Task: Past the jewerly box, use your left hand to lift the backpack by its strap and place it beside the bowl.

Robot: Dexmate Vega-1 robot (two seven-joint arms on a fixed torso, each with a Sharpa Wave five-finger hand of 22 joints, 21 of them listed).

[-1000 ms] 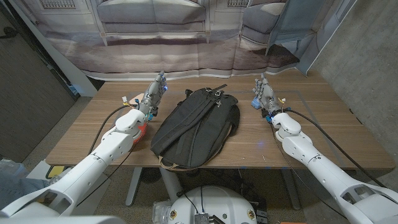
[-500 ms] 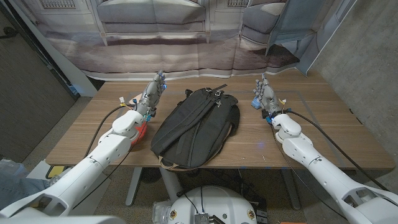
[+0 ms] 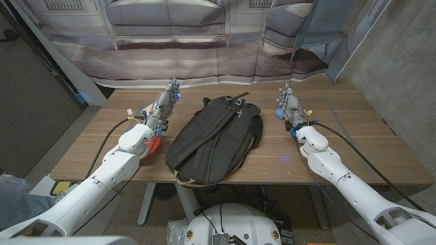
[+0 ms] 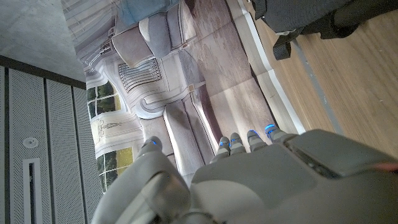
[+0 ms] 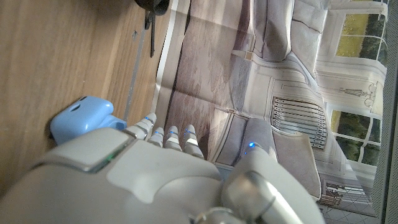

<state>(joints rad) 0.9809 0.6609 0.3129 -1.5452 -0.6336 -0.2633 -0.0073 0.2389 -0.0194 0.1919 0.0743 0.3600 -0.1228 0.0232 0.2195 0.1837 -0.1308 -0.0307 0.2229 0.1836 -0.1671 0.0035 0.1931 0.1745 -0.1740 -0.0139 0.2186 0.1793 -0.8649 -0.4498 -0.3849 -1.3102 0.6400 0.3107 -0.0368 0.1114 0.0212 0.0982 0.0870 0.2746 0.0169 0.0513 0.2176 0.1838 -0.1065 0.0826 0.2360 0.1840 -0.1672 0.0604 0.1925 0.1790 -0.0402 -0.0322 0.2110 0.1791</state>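
Note:
A black backpack (image 3: pixel 214 139) lies flat in the middle of the wooden table, its straps facing up and its top handle (image 3: pixel 240 99) at the far end. My left hand (image 3: pixel 165 105) stands to the left of the backpack with fingers stretched out, holding nothing, a short gap away. My right hand (image 3: pixel 288 105) stands to the right of the backpack, fingers also straight and empty. A light blue jewelry box (image 3: pixel 278 111) sits against the right hand, and shows as the blue box (image 5: pixel 81 118) beside my right hand (image 5: pixel 155 180). A corner of the backpack (image 4: pixel 311 15) lies to the right of my left hand (image 4: pixel 249 180).
A red-orange object (image 3: pixel 155 143), perhaps the bowl, is half hidden under my left forearm. Small white and yellow bits (image 3: pixel 136 109) are attached at my left wrist. A printed backdrop (image 3: pixel 204 41) hangs behind the far edge.
My left arm has shifted slightly to the left, away from the backpack. The right hand and the backpack have stayed put.

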